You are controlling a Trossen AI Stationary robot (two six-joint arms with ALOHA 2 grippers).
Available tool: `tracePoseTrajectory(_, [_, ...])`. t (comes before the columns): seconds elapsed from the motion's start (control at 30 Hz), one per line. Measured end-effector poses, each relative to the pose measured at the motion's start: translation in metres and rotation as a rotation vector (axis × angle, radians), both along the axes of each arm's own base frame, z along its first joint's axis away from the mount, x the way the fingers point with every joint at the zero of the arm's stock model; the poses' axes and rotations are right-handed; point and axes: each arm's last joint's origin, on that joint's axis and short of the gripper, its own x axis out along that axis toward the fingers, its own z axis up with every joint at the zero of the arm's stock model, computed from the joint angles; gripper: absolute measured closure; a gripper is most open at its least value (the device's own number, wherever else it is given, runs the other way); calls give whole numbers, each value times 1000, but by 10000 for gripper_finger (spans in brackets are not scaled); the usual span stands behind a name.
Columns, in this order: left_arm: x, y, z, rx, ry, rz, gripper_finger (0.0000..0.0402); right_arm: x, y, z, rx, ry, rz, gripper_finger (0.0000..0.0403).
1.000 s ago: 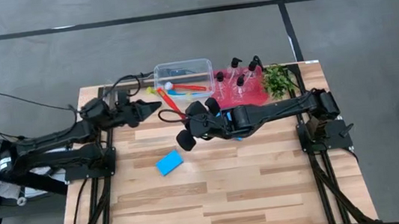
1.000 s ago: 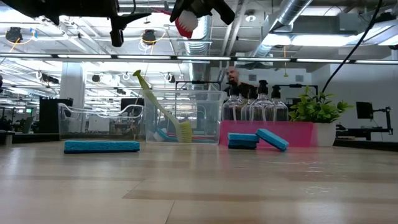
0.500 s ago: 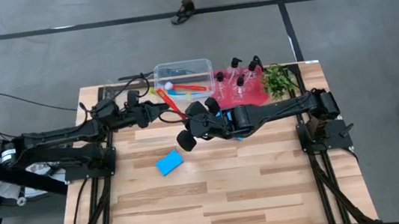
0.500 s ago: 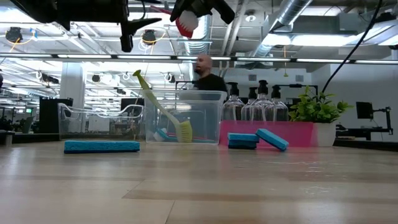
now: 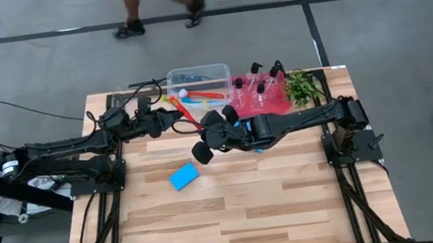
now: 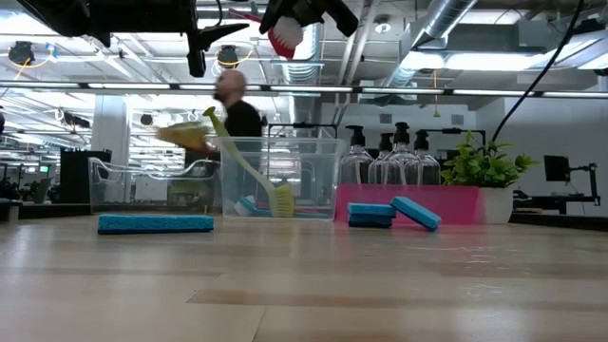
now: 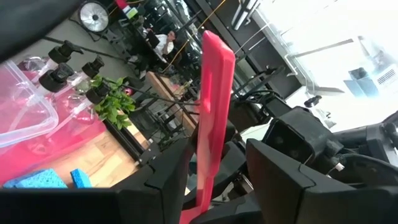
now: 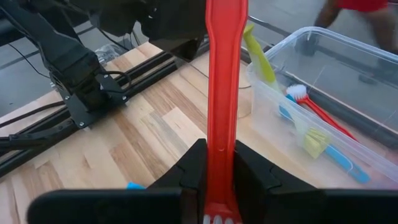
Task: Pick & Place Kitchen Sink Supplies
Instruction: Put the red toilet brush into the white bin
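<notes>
A red long-handled brush (image 5: 186, 113) hangs in the air in front of the clear tub (image 5: 198, 71), with my right gripper (image 5: 204, 128) shut on it; its bristle head (image 6: 283, 37) shows at the top of the low view. My left gripper (image 5: 172, 118) is open, level with the brush. Its two fingers stand on either side of the handle's free end (image 7: 212, 106); whether they touch it cannot be told. A yellow-green brush (image 6: 249, 167) leans in the tub, its head on the floor, beside a blue brush (image 8: 345, 163) and another red one (image 8: 323, 114). A blue sponge (image 5: 183, 176) lies on the table. My right gripper pinches the red brush between its two fingers at the neck of the handle (image 8: 220, 163), just above the white bristles (image 8: 214, 219). The handle runs straight out past the fingertips toward the left arm. The brush is lifted clear of the table and the tub.
A red tray (image 5: 276, 105) with several black-topped pump bottles (image 5: 259, 89) stands right of the tub, with a leafy plant (image 5: 301, 86) beside it. Two more blue sponges (image 6: 391, 213) lie in front of the tray. A person walks past beyond the far edge.
My left gripper has moved toward the table's right, up to the red brush's handle, and then stopped with its fingers around the free end. My right gripper has held the brush still.
</notes>
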Motion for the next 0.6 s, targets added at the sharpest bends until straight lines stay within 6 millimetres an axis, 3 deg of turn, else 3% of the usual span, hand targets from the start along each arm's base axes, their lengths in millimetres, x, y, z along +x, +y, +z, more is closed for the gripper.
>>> tracePoseTrajectory(0.6, [0, 0, 1, 3, -6, 0, 254, 0, 2, 0, 10, 1, 19, 351])
